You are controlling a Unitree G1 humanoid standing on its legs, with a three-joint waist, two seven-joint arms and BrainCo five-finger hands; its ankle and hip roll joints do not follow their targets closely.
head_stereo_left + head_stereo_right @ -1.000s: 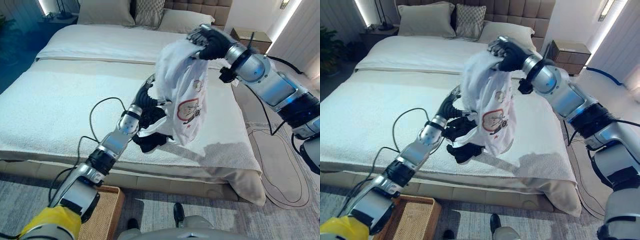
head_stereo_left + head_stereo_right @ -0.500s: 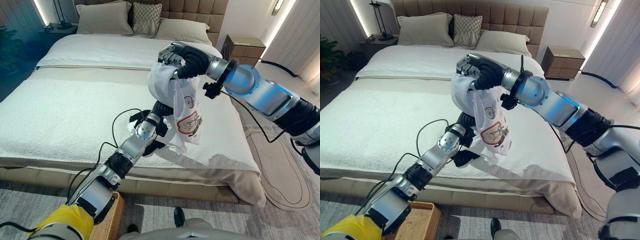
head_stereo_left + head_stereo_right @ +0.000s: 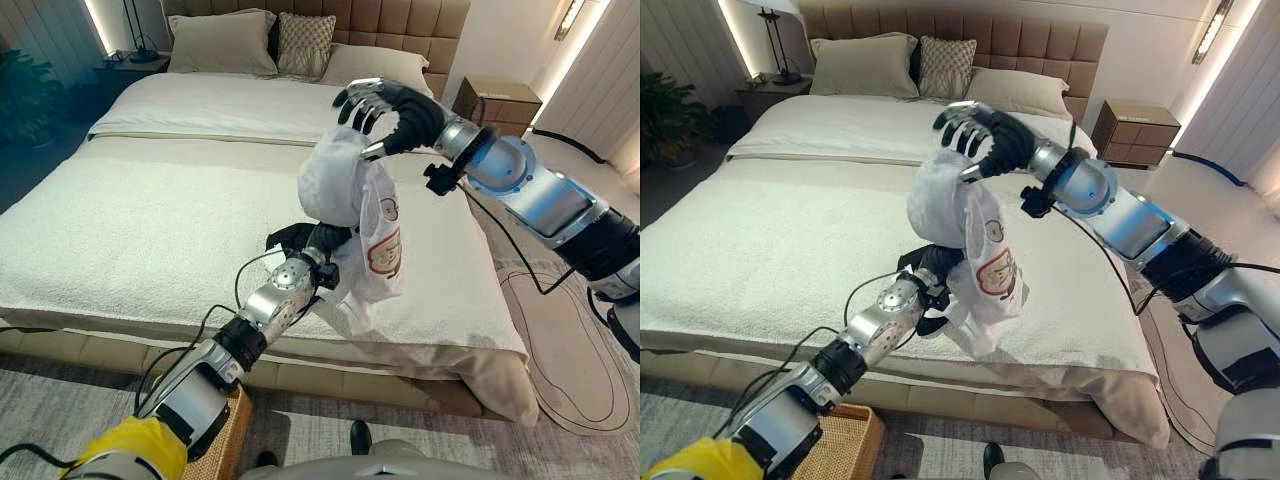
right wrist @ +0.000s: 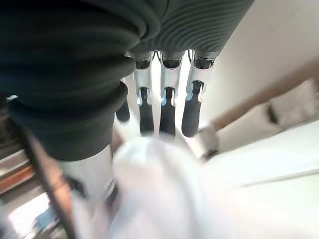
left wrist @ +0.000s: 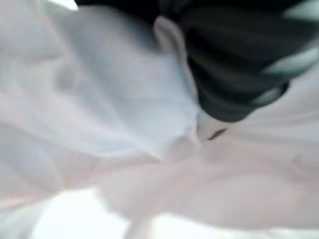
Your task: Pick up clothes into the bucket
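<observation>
R hand (image 3: 400, 108): fingers (image 4: 167, 102) curved and half open, gripping nothing, poised just above the bunched white cotton T-shirt with a red-outlined print (image 3: 362, 205).

L hand (image 3: 937, 262): buried under the shirt; fingers hidden, so grip cannot be told. Shirt drapes over it, top balled, printed part hanging down – judged carried on the L hand, since the R has no hold.

A small dark garment (image 3: 292, 238) sits bunched by the L wrist, above the cream-covered bed (image 3: 130, 220), near its front edge.

Woven wicker basket (image 3: 835, 443) on the floor below the bed's front edge, by the L arm; no clothes seen in it. Shirt is well apart from it.
</observation>
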